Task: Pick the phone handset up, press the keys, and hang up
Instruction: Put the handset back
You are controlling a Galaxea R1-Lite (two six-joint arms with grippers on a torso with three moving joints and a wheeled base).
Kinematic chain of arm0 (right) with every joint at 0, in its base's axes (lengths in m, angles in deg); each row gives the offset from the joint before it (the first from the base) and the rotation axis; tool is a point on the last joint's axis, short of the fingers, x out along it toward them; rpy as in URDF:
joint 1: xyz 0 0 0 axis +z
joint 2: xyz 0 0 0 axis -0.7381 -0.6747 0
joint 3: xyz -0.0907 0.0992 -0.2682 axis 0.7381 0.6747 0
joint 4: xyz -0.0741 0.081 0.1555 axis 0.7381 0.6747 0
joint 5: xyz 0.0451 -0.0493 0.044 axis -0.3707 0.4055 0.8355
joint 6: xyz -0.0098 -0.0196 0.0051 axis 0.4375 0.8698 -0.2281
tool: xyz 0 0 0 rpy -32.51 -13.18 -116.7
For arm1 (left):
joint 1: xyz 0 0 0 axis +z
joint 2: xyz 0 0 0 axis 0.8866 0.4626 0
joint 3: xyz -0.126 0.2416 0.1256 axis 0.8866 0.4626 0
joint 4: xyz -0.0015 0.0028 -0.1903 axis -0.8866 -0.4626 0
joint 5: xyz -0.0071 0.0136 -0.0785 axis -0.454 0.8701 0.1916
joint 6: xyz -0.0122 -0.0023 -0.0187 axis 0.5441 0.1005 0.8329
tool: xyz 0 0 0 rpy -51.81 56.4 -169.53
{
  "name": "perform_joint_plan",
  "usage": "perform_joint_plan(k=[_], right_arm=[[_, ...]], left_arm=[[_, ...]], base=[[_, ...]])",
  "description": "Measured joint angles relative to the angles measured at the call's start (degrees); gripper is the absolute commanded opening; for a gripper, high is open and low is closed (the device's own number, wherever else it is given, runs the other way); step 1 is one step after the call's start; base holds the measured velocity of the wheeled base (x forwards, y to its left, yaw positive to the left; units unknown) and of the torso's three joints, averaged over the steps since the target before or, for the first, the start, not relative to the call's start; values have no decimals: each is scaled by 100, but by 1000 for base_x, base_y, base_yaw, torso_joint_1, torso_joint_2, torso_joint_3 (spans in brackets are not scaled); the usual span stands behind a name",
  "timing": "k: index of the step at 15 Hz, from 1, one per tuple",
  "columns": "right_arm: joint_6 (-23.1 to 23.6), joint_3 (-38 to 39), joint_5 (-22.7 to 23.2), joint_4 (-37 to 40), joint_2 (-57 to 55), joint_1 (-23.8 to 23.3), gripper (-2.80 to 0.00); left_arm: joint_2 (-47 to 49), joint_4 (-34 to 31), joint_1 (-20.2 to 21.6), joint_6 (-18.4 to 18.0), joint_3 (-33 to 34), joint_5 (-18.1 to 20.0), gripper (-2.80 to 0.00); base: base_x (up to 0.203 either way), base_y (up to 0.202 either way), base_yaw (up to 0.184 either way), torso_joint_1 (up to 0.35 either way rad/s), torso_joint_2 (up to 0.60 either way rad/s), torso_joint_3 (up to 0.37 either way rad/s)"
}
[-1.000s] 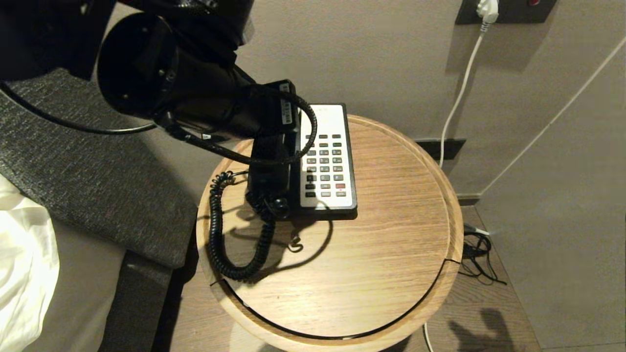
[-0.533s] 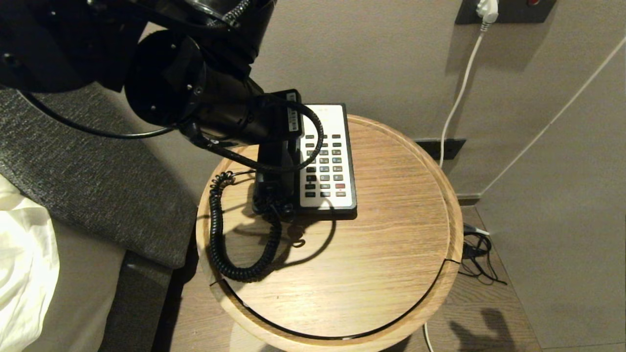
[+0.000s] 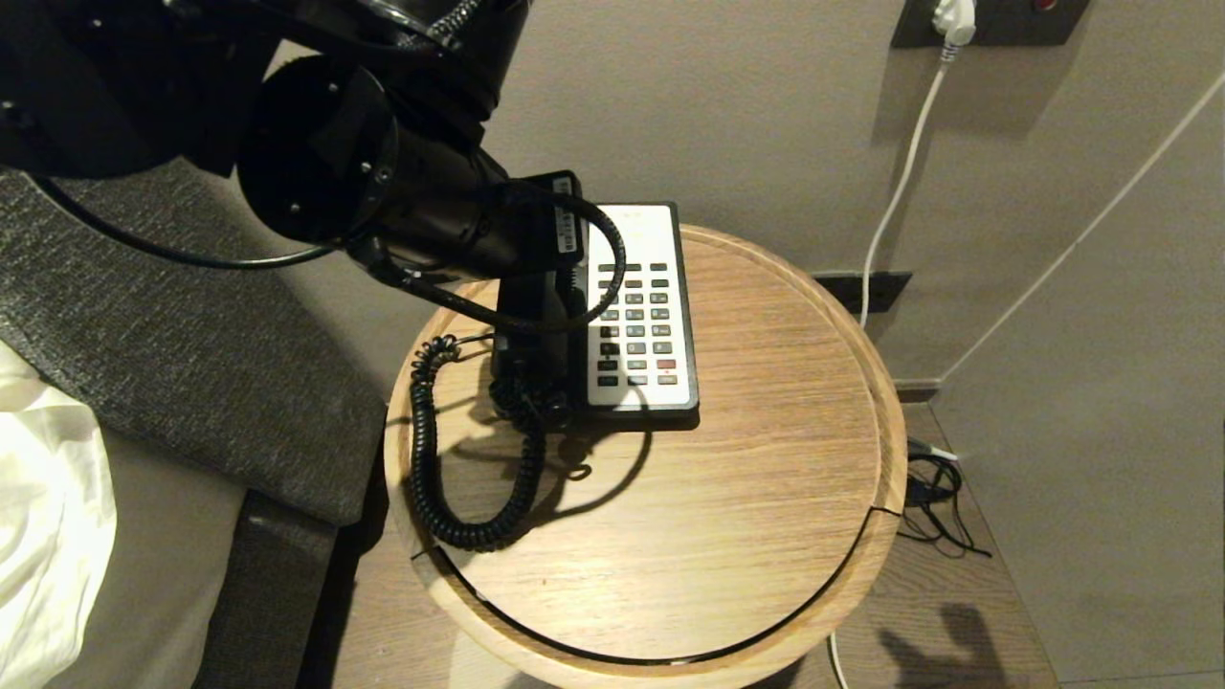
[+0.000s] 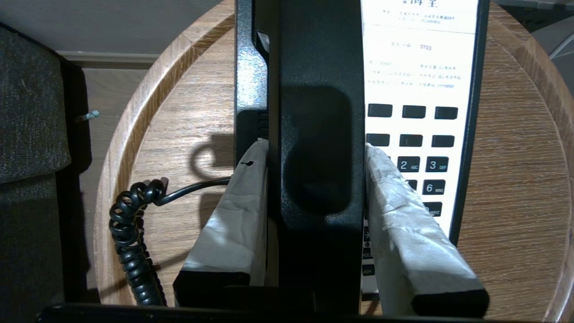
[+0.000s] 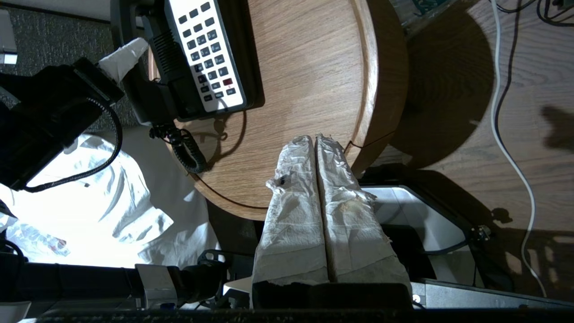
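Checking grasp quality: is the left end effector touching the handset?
Touching. The left wrist view shows the left end effector with both wrapped fingers pressed against the handset sides.

The left claw [image 4: 316, 148] is holding the phone handset [image 4: 314, 112] in place beside the keys [image 3: 635, 325]

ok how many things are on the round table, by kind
phone base: 1
phone handset, clamped in the left hand: 1
coiled cord: 1
total: 3
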State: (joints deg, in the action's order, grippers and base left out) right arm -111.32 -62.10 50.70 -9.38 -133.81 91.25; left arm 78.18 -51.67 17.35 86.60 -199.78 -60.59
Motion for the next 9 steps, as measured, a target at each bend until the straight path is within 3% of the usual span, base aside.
perform_joint_plan(k=[9], right_arm=[[0,-22,15,0,-2,-2,-280]], left_arm=[[142,2,-2,56,149,-4,-280]], base=[[0,0,0,0,0,0]])
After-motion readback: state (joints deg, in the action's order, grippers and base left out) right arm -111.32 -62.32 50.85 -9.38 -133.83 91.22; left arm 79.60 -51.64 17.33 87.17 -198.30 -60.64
